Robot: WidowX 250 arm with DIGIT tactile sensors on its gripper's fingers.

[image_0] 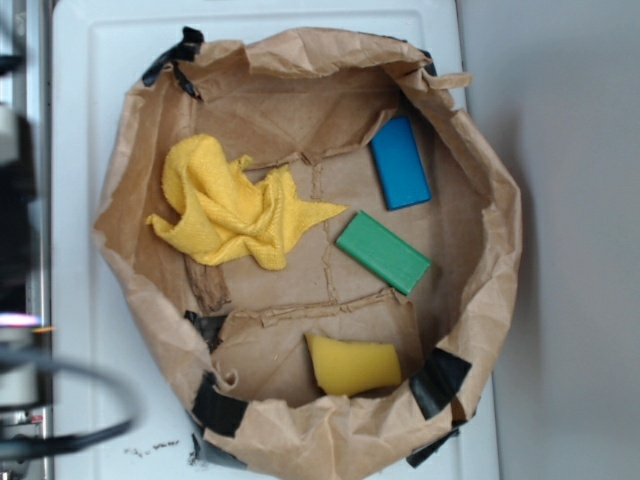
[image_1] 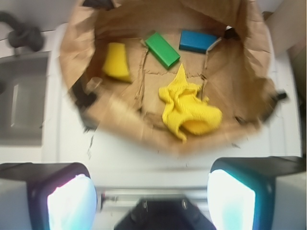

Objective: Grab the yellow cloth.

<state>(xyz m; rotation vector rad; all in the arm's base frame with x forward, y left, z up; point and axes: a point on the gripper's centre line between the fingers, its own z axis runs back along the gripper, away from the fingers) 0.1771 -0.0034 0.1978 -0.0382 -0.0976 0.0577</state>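
Showing only in wrist view, parted fingers (image_1: 72,203) face yellow cloth (image_1: 188,108).

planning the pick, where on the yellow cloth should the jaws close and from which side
Grip the bunched, raised folds at the middle of the yellow cloth, coming straight down from above. The paper bag walls ring it, blocking a sideways approach, and the thin pointed corners lie flat. The gripper is open, outside the bag.

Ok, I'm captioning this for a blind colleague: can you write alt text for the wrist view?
A crumpled yellow cloth lies in a brown paper bag, alongside a green block, a blue block and a yellow sponge. The open gripper frames the bottom edge, outside the bag.
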